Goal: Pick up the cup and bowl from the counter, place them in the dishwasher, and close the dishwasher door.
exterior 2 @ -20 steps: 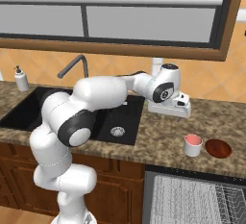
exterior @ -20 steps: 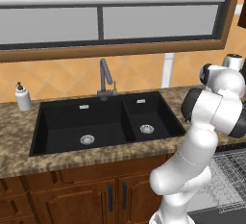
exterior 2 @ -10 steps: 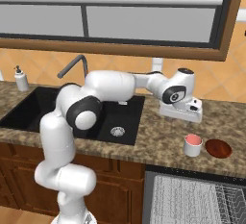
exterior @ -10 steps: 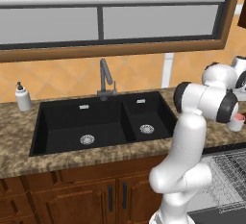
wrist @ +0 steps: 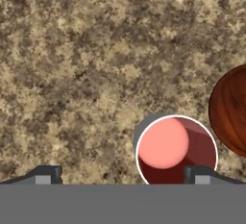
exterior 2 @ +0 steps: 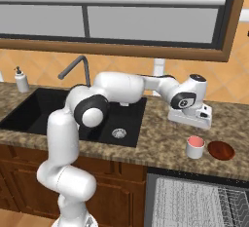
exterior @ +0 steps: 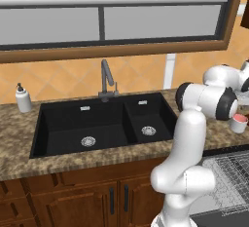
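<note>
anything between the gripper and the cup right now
Nothing visible. The open gripper hangs over bare counter, and the cup sits uncovered just off to one side, by one fingertip. The brown bowl stands beside the cup on its far side, not in the gripper's path.

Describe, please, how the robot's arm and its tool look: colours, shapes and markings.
The arm has smooth, rounded white segments with dark grey to black rings at its joints. The tool is a boxy white block; in the hand view its two finger tips are small and dark. No cables or markings show.
</note>
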